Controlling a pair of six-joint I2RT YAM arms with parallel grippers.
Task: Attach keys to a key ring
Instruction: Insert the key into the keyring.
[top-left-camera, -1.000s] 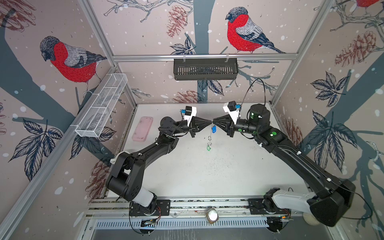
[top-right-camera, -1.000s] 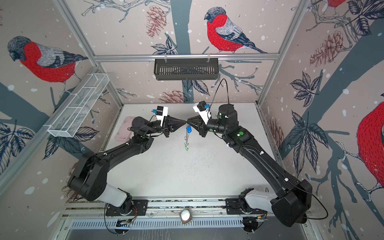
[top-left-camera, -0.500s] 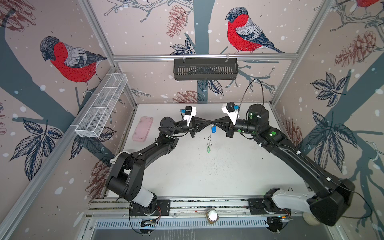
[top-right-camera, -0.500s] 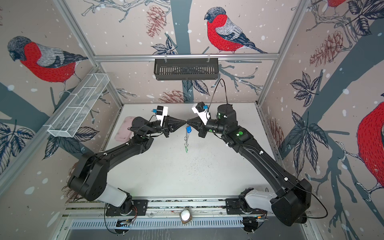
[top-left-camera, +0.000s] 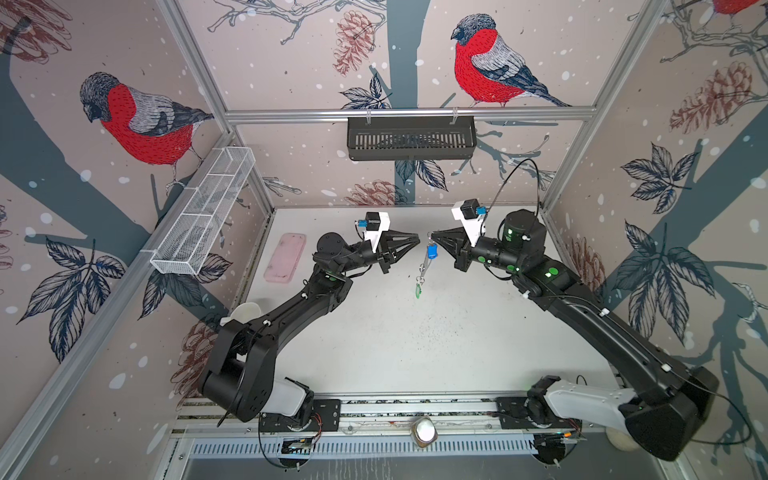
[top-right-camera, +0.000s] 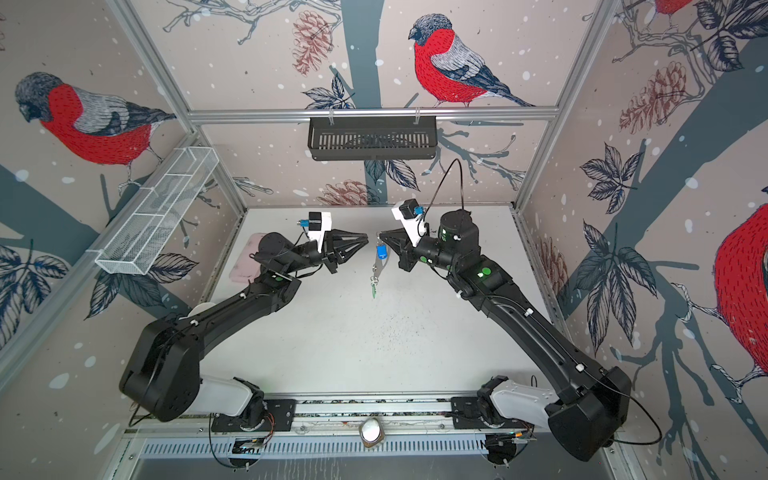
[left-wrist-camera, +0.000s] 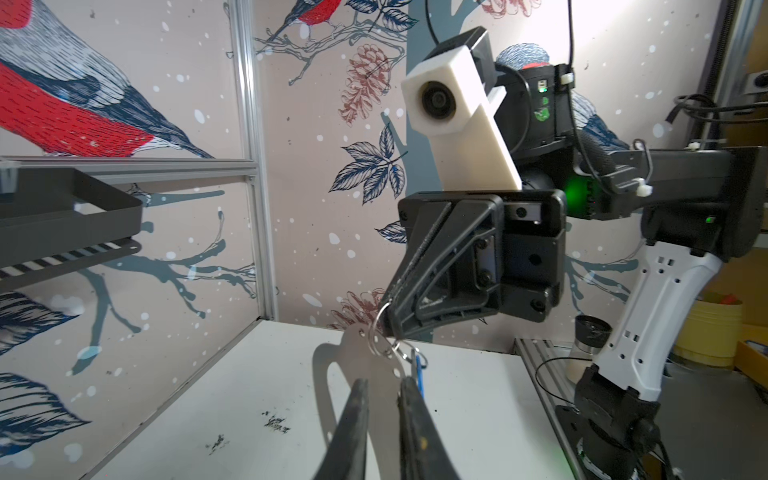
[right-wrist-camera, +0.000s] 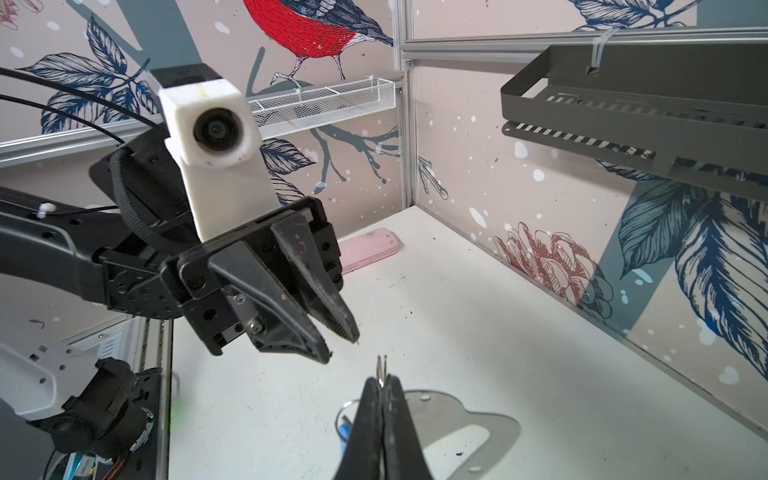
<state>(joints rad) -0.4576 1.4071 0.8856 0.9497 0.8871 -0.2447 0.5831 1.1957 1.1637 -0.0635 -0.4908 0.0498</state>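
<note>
Carefully now, because the whole load hangs from one thin pinch. Starting at the desk's (top-left-camera: 374, 332) far left corner, the pink case (top-left-camera: 286, 257) lies well clear of the work.

Next, the left gripper (right-wrist-camera: 343, 347) has its fingers only a little apart and holds nothing. If you bring it in, that narrow gap could miss the wire ring (left-wrist-camera: 376, 332), nudge the plate into a swing, or bump the opposing tips.

The right gripper (left-wrist-camera: 386, 308) has its fingers closed tight on that wire ring. Should the wire slide out of their very tips, I judge everything would drop to the desk.

The key ring (left-wrist-camera: 353, 349) dangles in the air from the pinched wire, just below the right fingers and above the desk's far middle. It sits just beyond the left fingers, which do not touch it. The blue tag (top-left-camera: 432, 251) hangs close under the right tips, and the green-rimmed tag (top-left-camera: 418, 291) is lowest.
</note>
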